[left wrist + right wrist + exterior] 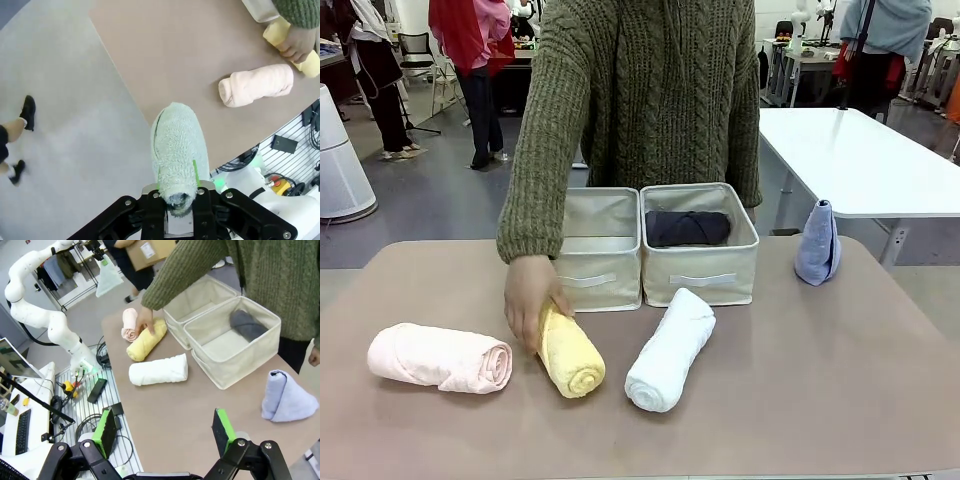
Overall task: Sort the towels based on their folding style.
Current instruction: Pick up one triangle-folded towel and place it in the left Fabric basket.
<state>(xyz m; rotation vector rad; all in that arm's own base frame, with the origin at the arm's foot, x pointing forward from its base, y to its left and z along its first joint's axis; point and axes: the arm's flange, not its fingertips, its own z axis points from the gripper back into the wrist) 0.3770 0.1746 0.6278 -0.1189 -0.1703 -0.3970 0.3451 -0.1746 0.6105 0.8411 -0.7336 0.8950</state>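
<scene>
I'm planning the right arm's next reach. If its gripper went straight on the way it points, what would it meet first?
The right gripper, fingers open, would probably meet bare table first, just short of the white towel; depth is unclear.

No legible text, brand, number or sign anywhere.

Nearest candidates:
- White sticker [147,249] on a cardboard box [159,251] carried by a person, beyond the beige bins [235,362]. It has print, but too small to read.
- White strip [703,280] on the front wall of the right-hand bin [665,272]; another strip [583,281] on the bin beside it [620,262]. Both plain.
</scene>
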